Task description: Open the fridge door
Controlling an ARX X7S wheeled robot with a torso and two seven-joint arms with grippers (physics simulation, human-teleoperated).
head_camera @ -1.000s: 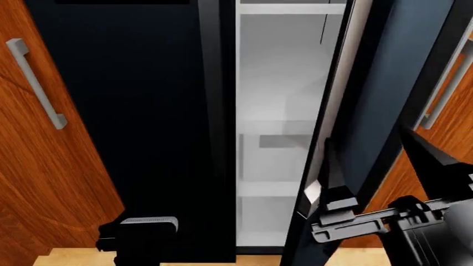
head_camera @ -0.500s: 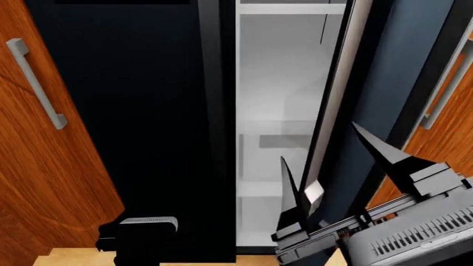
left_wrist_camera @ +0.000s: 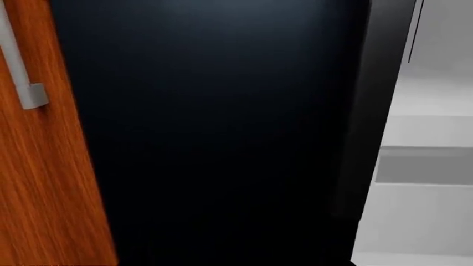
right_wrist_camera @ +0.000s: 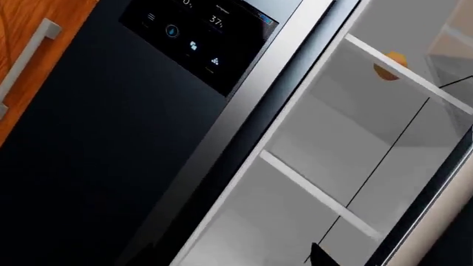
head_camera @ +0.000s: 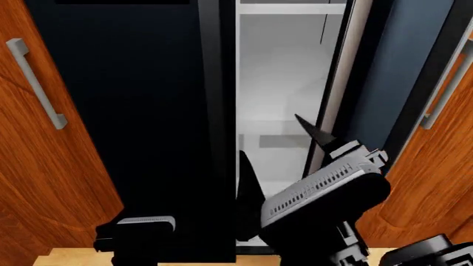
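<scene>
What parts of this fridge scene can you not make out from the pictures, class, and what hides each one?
- Left gripper: its dark fingers are lost against the black fridge front in the head view, and the left wrist view shows none.
- Fridge door: its outer face turns away in the head view.
- Orange item on a shelf: small, partly behind the rail, unidentifiable.

Head looks forward-down; wrists close, all sharing twin door point(head_camera: 148, 111).

White fridge shelves point(head_camera: 275, 188) sit stacked inside the open compartment, looks like three levels in the head view. On an upper shelf point(right_wrist_camera: 402, 77), a small orange item point(right_wrist_camera: 389, 65) sits toward the back, too small to identify.
</scene>
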